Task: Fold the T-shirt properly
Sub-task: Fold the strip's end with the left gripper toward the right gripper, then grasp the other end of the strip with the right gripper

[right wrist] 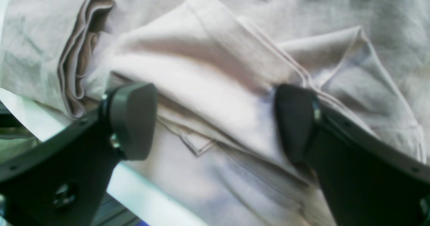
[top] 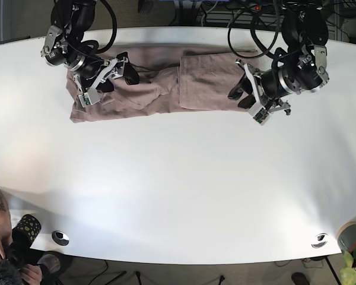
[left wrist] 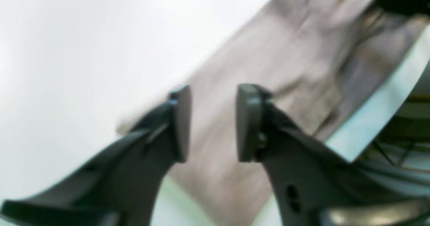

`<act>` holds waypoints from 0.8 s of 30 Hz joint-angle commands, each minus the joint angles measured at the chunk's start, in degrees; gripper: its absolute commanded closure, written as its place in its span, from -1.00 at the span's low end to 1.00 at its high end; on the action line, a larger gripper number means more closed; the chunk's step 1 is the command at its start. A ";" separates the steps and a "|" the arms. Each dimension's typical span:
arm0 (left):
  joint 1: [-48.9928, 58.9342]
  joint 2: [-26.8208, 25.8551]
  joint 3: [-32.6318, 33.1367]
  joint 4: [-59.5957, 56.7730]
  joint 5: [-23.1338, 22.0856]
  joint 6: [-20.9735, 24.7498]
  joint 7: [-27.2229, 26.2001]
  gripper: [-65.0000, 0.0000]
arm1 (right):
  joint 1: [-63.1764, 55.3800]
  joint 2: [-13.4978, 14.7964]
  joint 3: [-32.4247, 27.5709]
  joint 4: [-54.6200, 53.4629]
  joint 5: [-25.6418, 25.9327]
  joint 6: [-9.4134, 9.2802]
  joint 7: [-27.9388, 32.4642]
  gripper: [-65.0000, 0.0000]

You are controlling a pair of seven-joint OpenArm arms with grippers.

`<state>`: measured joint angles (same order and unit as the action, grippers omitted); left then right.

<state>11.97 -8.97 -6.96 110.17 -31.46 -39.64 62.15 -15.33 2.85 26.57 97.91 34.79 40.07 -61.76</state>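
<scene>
T-shirt [top: 160, 86], beige, rumpled, partly folded

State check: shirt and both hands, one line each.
T-shirt: partly folded, bunched and wrinkled, lying at the far edge of the table.
Left hand: closing, holding nothing, over the shirt's end.
Right hand: open, straddling a fold of cloth, not clamped.

Bright, even overhead light washes out the white table [top: 178, 196], and the left wrist view is blurred.
</scene>
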 commanded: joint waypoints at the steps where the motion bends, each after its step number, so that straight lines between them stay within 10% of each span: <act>1: 0.47 -0.83 -1.43 -1.20 -2.43 -0.36 -1.27 0.52 | 0.17 0.36 0.03 0.42 -0.10 -0.07 -0.79 -0.63; 12: 1.09 -2.94 -1.61 -14.57 -2.60 -0.36 -1.71 0.53 | 0.34 0.36 0.03 0.42 -0.10 -0.07 -0.79 -0.63; 24: 0.38 -2.85 -1.52 -1.47 -2.78 -0.36 -1.27 0.52 | 0.34 0.27 0.29 4.55 0.51 -0.07 -1.14 -0.63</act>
<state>12.64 -11.49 -8.27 106.24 -33.26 -39.90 61.80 -15.22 2.72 26.59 99.55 34.65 39.99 -63.42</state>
